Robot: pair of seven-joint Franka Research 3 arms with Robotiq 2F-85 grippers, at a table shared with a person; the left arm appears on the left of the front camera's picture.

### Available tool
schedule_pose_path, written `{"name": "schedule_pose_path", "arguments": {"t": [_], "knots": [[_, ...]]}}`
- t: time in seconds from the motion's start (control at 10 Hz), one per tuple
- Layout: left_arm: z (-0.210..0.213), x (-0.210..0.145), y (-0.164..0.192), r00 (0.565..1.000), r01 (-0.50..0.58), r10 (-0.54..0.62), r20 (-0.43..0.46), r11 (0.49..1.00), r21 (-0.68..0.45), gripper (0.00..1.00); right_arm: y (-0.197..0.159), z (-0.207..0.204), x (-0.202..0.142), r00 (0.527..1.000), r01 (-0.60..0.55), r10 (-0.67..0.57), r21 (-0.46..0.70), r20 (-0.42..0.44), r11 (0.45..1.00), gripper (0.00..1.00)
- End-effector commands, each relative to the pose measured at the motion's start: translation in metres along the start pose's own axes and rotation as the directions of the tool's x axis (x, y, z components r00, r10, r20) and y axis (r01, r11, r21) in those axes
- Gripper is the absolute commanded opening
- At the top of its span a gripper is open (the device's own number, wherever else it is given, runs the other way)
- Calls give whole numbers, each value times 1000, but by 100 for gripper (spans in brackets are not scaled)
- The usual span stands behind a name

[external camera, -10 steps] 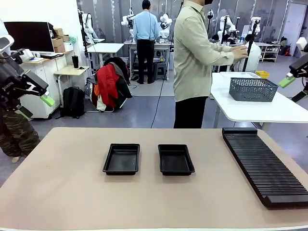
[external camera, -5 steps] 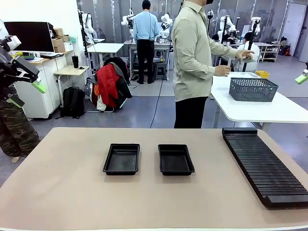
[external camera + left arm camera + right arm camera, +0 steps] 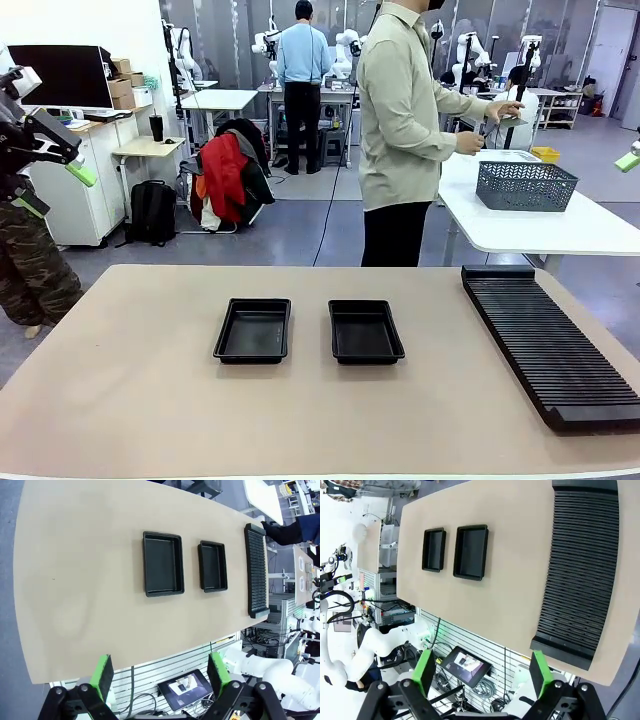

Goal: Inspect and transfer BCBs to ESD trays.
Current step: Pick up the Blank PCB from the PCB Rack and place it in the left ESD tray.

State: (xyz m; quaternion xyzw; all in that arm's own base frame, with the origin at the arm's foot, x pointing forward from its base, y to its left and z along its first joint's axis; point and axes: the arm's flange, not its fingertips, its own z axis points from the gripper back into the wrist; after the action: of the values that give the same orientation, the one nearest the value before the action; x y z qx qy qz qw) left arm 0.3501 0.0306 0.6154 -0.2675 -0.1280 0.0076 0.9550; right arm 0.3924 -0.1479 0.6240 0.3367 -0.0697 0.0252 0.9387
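Observation:
Two empty black ESD trays lie side by side mid-table: the left tray [image 3: 253, 330] [image 3: 162, 564] [image 3: 434, 550] and the right tray [image 3: 366, 331] [image 3: 212, 566] [image 3: 471, 551]. My left gripper [image 3: 55, 190] [image 3: 161, 677] hangs open, high off the table's left end, nothing between its green pads. At the picture's right edge, one green pad of my right gripper [image 3: 629, 160] shows; its wrist view has the right gripper [image 3: 482, 674] open and empty, high above the table. Beyond the table, a person's hands [image 3: 470, 144] hold a thin flat piece, too small to tell whether it is a BCB.
A long black ribbed rack [image 3: 550, 340] [image 3: 256, 570] [image 3: 580, 575] lies along the right side of the tan table [image 3: 150, 400]. A grey mesh basket [image 3: 525, 186] sits on a white table behind. The person [image 3: 400, 130] stands at the far edge.
Both grippers have drawn outward toward the picture's edges, still open. The person's hands have shifted above the basket.

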Motion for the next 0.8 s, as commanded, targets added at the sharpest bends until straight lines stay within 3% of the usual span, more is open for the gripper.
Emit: {"name": "schedule_pose_path", "arguments": {"t": [0.0, 0.7], "knots": [[-2, -1, 4, 1000, 8, -8, -3, 1000, -4, 100, -1, -2, -2, 1000, 1, -1, 5, -3, 1000, 100], [27, 11, -22, 999, -40, 40, 9, 996, 84, 100, -4, 29, 7, 997, 70, -71, 5, 44, 998, 100]]}}
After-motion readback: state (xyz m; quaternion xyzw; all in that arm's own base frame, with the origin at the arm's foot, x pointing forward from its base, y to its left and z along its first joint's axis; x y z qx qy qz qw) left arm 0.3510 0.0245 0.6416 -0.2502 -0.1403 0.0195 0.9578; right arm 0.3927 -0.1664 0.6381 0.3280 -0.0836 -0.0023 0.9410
